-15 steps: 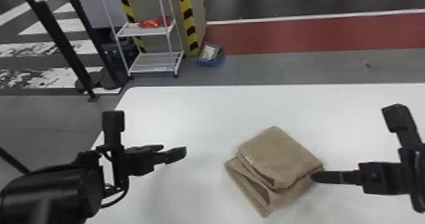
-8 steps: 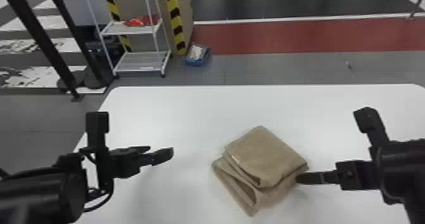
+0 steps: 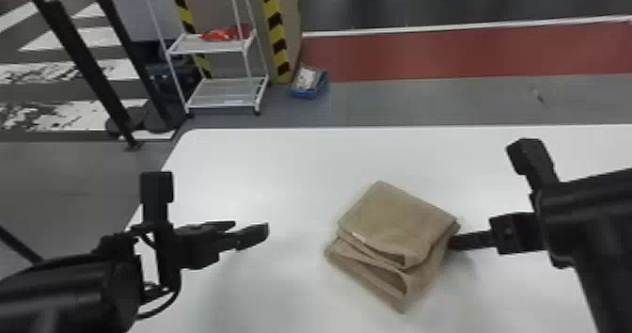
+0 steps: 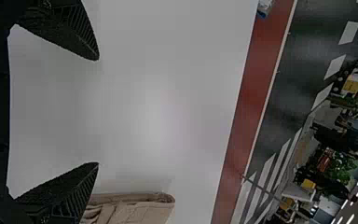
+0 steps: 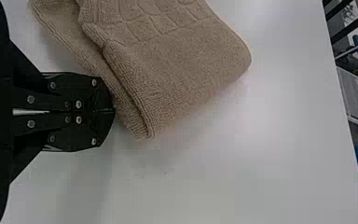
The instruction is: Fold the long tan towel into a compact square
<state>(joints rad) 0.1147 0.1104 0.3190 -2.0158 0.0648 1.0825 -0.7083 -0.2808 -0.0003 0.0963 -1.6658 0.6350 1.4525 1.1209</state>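
Note:
The tan towel (image 3: 395,224) lies on the white table as a folded, layered bundle, its near-left layers fanned slightly apart. To its left in the head view, the left gripper (image 3: 251,231) stands apart from it. In the left wrist view the left gripper (image 4: 98,112) is open with bare table between its fingers, and part of the towel (image 4: 135,207) lies beyond one finger. My right gripper (image 3: 452,242) is against the towel's right side. The right wrist view has the right gripper (image 5: 112,111) shut, tips beside the layered edge of the towel (image 5: 182,70); no cloth is visibly pinched.
The white table (image 3: 263,167) extends around the towel, its far edge straight and its left corner rounded. On the floor behind stand a white rack (image 3: 225,97) and a blue bin (image 3: 308,85), with black posts (image 3: 84,64) at the left.
The head view has shifted. The towel has turned slightly counterclockwise, its near corner moving right, while my right gripper at its side has moved a little away from the robot. The left gripper looks little changed.

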